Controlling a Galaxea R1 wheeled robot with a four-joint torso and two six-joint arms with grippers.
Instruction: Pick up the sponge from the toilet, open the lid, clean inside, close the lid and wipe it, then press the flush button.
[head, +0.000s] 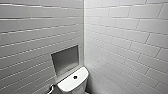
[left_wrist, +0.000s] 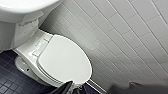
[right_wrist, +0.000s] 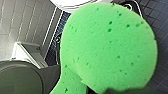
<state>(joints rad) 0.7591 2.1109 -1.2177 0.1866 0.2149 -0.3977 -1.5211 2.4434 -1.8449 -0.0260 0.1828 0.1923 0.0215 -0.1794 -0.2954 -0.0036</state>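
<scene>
The bright green sponge (right_wrist: 107, 47) looms close in the right wrist view, and my right gripper is shut on it; its fingers are hidden behind the pad. In the left wrist view the white toilet (left_wrist: 25, 63) stands in the tiled corner with its oval lid (left_wrist: 65, 60) down flat over the bowl. Dark parts of my left gripper (left_wrist: 68, 87) hang just off the lid's front edge, holding nothing. The head view takes in the white tank top (head: 68, 85) with the small dark flush button (head: 75, 77) in its centre.
Grey tiled walls meet in a corner right behind the toilet, with a recessed niche (head: 65, 60) above the tank. The floor (left_wrist: 10, 80) is dark blue tile. A metal fitting (head: 51, 88) sits on the wall left of the tank.
</scene>
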